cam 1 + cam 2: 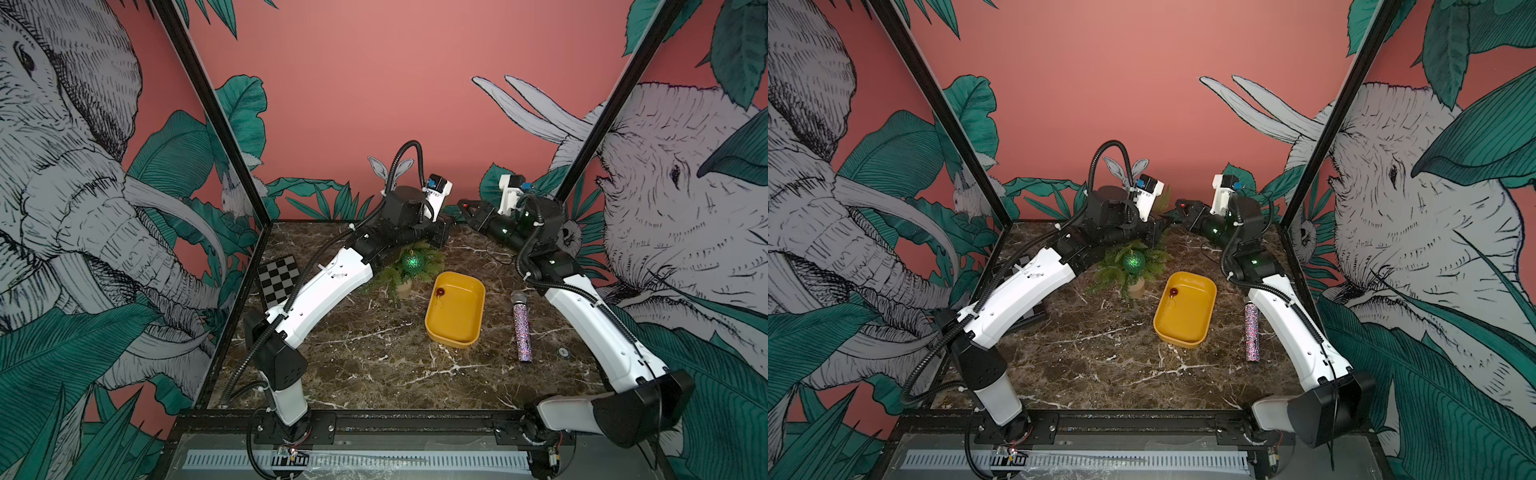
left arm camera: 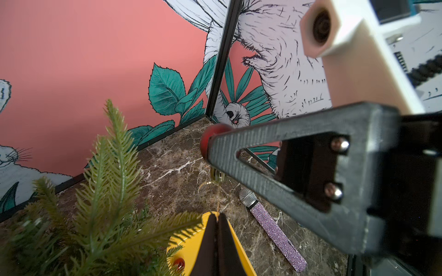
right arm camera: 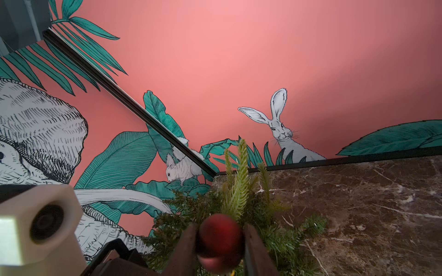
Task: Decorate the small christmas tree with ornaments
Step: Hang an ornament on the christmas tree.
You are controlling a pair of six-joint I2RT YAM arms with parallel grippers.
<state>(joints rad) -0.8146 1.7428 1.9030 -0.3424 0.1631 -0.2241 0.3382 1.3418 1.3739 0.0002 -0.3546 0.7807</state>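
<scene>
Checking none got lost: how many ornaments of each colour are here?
Green ornament: 1, on the tree.
Red ornament: 2, one in the yellow tray, one in the right pincer, its string in the left pincer.
Total: 3

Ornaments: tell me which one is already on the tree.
The glittery green ball, hanging among the tree's branches. One red ball lies in the yellow tray; the other red ball is clamped in the right gripper.
</scene>
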